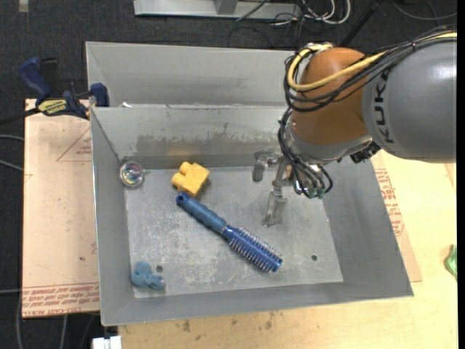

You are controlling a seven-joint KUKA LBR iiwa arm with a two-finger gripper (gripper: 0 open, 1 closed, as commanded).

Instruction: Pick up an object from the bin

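Lower left of tool (274,211) (spread or pressed: cannot tell): one blue plastic hairbrush (227,233); one yellow plastic block (190,178), one clear glassy ball (131,173), one small blue lump (147,276).

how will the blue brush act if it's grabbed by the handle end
The blue brush looks rigid, so it probably stays straight. Held at the thin handle, the bristled head likely tips downward. Smooth plastic may slip.

A royal-blue plastic hairbrush (225,233), a yellow notched block (190,178), a clear iridescent ball (131,173) and a pale-blue lumpy figure (147,277) contrast with the scuffed grey metal bin (218,133).
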